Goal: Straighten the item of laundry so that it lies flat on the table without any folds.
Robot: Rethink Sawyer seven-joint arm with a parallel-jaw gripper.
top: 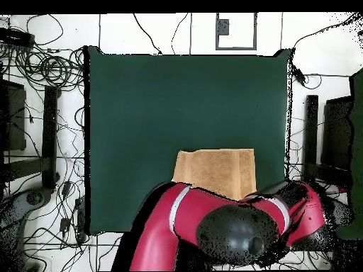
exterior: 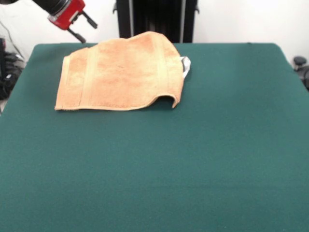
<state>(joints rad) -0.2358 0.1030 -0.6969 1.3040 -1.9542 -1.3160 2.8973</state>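
The item of laundry (exterior: 120, 72) is a golden-tan towel lying on the far part of the green table (exterior: 193, 159). Its left side lies flat. At its near right corner the edge curls up into a raised fold, and a white tag (exterior: 186, 65) peeks out at the right. My gripper (exterior: 89, 32), red with black fingers, hangs open and empty above the table's far left corner, up and left of the towel. In the overhead view the towel (top: 215, 168) lies near the table's (top: 177, 99) lower edge; my red arm (top: 184, 219) covers its lower part and the gripper cannot be made out.
A black column (exterior: 154, 19) stands behind the table's far edge. Cables (top: 49, 71) and dark equipment (top: 333, 142) lie on the floor around the table. Green table surface stretches from the towel to the near edge.
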